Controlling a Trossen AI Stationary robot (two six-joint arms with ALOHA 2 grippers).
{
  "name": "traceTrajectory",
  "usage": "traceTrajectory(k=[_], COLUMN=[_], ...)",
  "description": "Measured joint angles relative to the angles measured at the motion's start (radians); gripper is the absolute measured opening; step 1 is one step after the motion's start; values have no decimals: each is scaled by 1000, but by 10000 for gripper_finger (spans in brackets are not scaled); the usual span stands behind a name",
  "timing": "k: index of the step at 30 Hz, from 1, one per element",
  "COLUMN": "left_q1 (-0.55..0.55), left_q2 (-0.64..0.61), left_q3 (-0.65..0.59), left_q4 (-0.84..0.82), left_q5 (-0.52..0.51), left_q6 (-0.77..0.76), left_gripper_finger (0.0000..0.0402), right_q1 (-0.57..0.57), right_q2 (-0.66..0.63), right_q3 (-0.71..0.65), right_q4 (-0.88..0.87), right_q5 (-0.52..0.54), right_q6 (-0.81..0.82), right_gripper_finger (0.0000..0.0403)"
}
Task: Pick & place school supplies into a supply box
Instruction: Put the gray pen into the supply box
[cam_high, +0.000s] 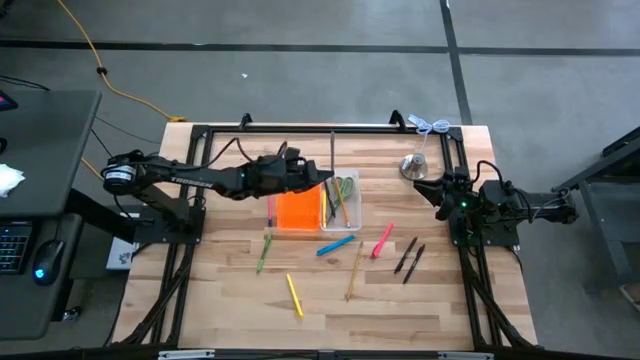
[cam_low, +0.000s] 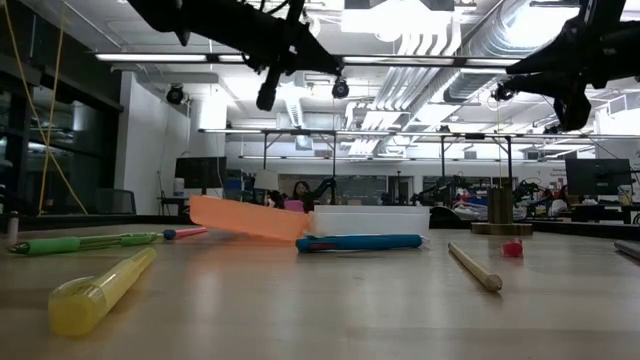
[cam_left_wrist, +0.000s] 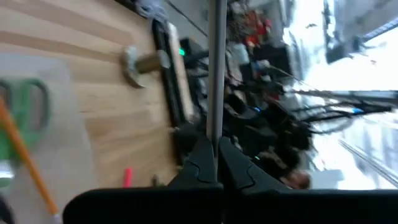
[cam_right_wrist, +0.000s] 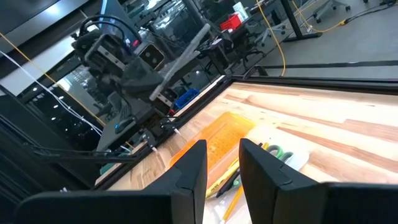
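The supply box lies open mid-table: an orange half (cam_high: 296, 211) and a clear tray (cam_high: 345, 203) holding green scissors (cam_left_wrist: 28, 106) and pencils. My left gripper (cam_high: 326, 180) hovers over the box, shut on a thin grey pen (cam_high: 332, 152). Loose on the wood lie a green pen (cam_high: 264, 251), a yellow one (cam_high: 294, 295), a blue one (cam_high: 335, 245), a tan pencil (cam_high: 355, 270), a pink marker (cam_high: 382, 241) and two black pens (cam_high: 409, 259). My right gripper (cam_high: 440, 190) waits at the table's right side, open with nothing between its fingers (cam_right_wrist: 189, 177). My left gripper pinches the grey pen's shaft (cam_left_wrist: 216, 127) between its two fingertips. The fingers come roughly level from the table's left and lie across the pen. The pen is lifted clear above the box, and its long free part (cam_right_wrist: 189, 46) reaches toward the far edge.
A silver bell-shaped object (cam_high: 415, 166) stands at the far right of the table, near my right arm. A black frame rail (cam_high: 320, 128) runs along the far edge. The near half of the table holds only the scattered pens.
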Motion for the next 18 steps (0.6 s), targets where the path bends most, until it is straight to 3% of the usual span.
traceTrajectory(k=[10, 14, 18], left_q1=[-57, -56, -54], left_q2=[0, 37, 125], left_q3=[0, 19, 134], left_q4=[-49, -65, -177], left_q5=[-177, -180, -162], left_q6=[-26, -26, -26], left_gripper_finger=[16, 16, 16], right_q1=[0, -2, -3], right_q2=[0, 0, 1], right_q3=[0, 0, 0], right_q4=[-12, -18, -23], right_q5=[5, 7, 7], right_q6=[0, 0, 1], right_gripper_finger=[71, 71, 71])
